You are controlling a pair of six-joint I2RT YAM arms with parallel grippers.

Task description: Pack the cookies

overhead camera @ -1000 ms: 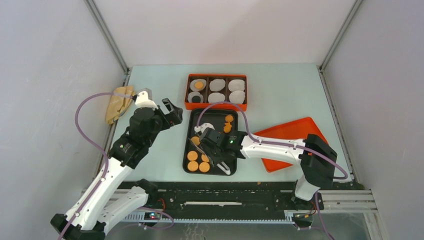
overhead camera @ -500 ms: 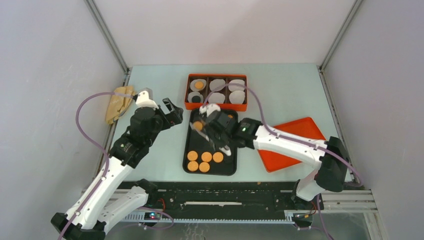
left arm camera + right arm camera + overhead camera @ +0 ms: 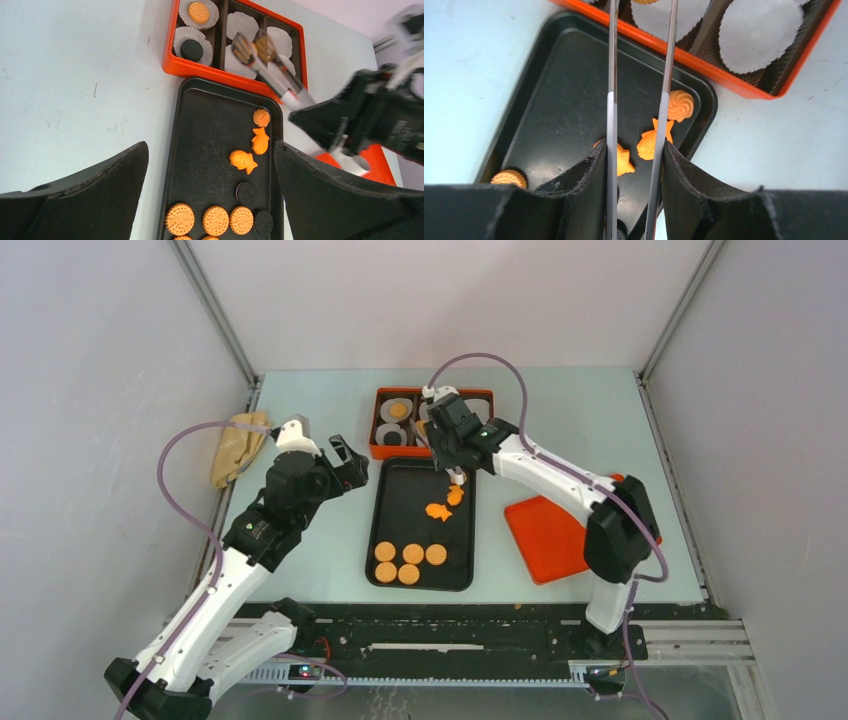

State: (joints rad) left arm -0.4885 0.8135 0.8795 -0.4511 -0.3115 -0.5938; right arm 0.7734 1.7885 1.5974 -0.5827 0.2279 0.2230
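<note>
Several round orange cookies [image 3: 410,554] lie at the near end of the black tray [image 3: 400,500]; the left wrist view shows them [image 3: 216,220] beside two dark ones [image 3: 246,192]. Fish-shaped orange pieces [image 3: 242,161] lie mid-tray. The orange box [image 3: 433,453] holds white paper cups, one with an orange cookie [image 3: 199,12], one with a dark cookie [image 3: 191,50]. My right gripper [image 3: 447,440] [image 3: 631,150] is shut on metal tongs [image 3: 272,70], whose tips pinch an orange cookie over the box's middle column. My left gripper [image 3: 342,462] [image 3: 210,150] is open and empty, left of the tray.
An orange lid [image 3: 555,535] lies right of the black tray under my right arm. A tan cloth [image 3: 235,445] lies at the left wall. Several empty white cups [image 3: 759,30] fill the box's right compartments.
My right arm has swung from the near part of the black tray to over the orange box, carrying the tongs and a cookie. The left arm has barely moved.
</note>
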